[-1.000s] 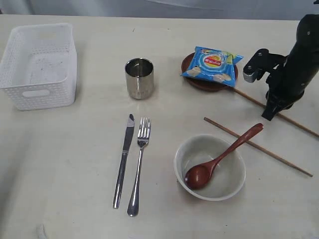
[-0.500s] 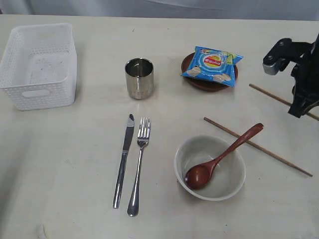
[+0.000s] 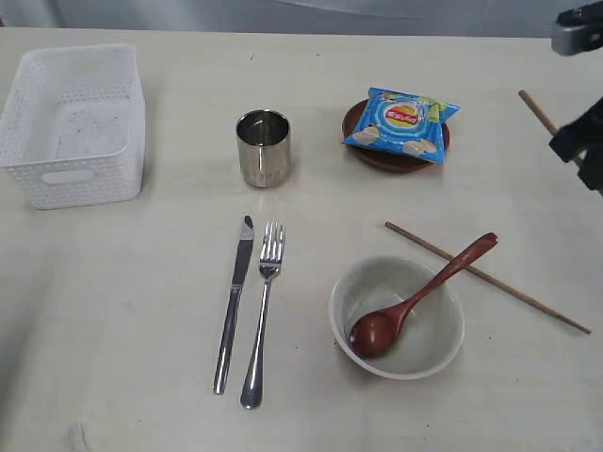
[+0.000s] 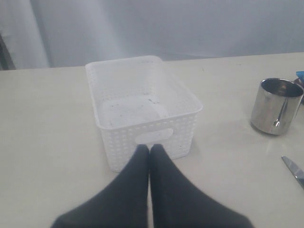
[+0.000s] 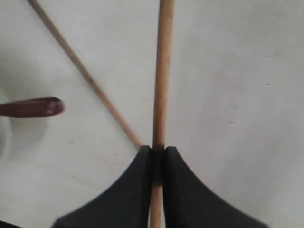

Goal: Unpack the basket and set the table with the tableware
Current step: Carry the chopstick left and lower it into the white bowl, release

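Right wrist view: right tool (image 5: 157, 150) pinches one long brown wooden chopstick (image 5: 161, 71); second chopstick (image 5: 85, 73) lies slantwise beside off-white round bowl (image 3: 397, 316).

White lattice basket (image 3: 73, 122) far left; steel cup (image 3: 263, 148), knife (image 3: 233, 306), fork (image 3: 261, 320) centre; wooden spoon (image 3: 415, 301) in bowl (image 3: 426, 363); flat chopstick (image 3: 528, 298) beside; held chopstick (image 3: 537, 111) right edge.

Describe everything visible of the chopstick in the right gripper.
The chopstick is a thin, straight, light-brown stick, wooden by its look. The right gripper is shut on it, pinching it partway along, so stick shows on both sides of the grip. It appears to hang clear above the table, apart from the second chopstick lying there.
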Robot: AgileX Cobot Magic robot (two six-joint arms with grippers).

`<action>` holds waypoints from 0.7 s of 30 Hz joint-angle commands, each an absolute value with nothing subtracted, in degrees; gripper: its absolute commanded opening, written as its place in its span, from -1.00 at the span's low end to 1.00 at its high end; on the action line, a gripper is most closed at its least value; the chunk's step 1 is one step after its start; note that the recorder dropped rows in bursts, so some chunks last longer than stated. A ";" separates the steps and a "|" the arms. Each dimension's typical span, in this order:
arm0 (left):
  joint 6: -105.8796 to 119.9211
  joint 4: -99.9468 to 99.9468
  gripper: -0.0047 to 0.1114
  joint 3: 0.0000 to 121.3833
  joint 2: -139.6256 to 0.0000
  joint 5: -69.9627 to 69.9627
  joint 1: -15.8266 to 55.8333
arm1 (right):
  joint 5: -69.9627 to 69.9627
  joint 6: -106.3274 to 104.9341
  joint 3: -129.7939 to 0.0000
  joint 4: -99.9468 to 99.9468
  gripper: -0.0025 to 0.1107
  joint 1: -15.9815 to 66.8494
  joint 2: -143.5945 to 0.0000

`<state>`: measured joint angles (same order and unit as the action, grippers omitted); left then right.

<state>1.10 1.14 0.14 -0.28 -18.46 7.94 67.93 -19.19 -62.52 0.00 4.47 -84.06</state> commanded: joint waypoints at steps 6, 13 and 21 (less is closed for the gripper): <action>1.23 1.33 -0.92 0.00 0.00 -18.36 8.37 | 69.96 -13.25 -62.85 26.91 -0.96 6.44 -80.41; 1.23 1.33 -0.92 0.00 0.00 -18.36 8.37 | 69.76 -8.37 -54.39 28.59 -0.96 16.75 -80.30; 1.23 1.33 -0.92 0.00 0.00 -18.36 8.37 | 55.19 1.04 -45.27 29.24 -0.96 29.13 -80.30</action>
<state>1.10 1.14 0.14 -0.28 -18.46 7.94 60.79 -2.27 -47.78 28.48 25.91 -80.55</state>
